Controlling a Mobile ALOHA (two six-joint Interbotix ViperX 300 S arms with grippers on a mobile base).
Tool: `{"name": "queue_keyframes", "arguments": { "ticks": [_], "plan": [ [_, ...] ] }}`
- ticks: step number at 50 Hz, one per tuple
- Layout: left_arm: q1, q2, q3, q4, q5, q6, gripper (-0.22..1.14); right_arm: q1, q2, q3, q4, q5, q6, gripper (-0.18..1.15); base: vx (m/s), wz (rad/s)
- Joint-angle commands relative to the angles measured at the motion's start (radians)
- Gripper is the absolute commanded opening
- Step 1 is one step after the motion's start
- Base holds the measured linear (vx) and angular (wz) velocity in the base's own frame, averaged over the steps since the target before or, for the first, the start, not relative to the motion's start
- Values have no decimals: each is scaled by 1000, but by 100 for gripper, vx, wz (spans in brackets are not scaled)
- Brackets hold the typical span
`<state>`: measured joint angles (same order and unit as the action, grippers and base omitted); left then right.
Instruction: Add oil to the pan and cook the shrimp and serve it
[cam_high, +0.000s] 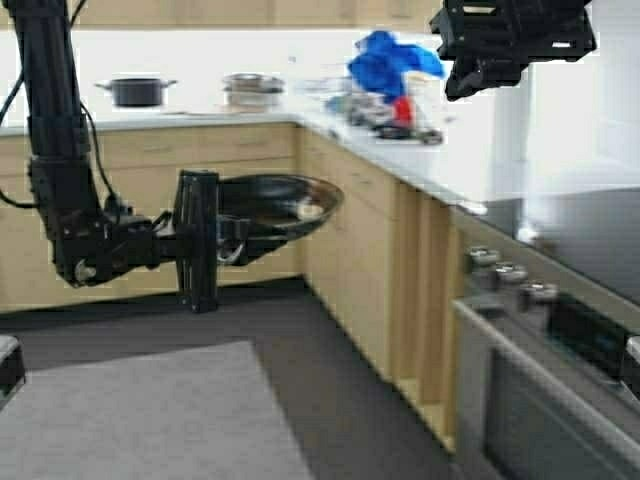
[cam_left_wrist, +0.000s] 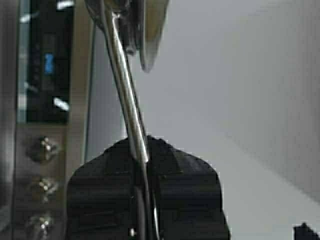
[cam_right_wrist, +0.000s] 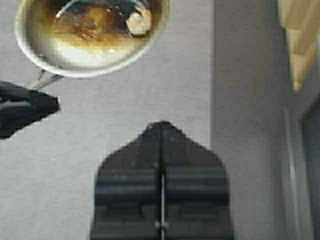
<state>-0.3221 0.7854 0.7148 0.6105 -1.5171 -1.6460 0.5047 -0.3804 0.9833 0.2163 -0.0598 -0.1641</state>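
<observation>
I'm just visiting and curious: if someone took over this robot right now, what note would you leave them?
Left gripper: shut on the pan handle, holding it in the air beside the cabinets, above the floor.
Right gripper: shut, empty, raised high above the pan.
Shrimp: in the pan, near its rim.
Done: pan is off the stove, shrimp inside.
Left: serve the shrimp; no serving dish is in view.

left gripper (cam_high: 222, 238) holds pan (cam_high: 275, 205) — shrimp (cam_high: 309, 210) inside.
</observation>
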Motion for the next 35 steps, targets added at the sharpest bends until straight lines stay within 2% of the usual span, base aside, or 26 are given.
{"name": "queue_keyframes", "arguments": {
  "ticks": [1, 35],
  "plan": [
    [8, -66, -11, 5, -15, 41, 3, 3, -5, -15, 0, -12, 0, 6, 0, 40],
    [8, -18, -32, 37, -11, 43, 3, 3, -9, -31, 2, 26, 8, 6, 3, 54]
  ]
}}
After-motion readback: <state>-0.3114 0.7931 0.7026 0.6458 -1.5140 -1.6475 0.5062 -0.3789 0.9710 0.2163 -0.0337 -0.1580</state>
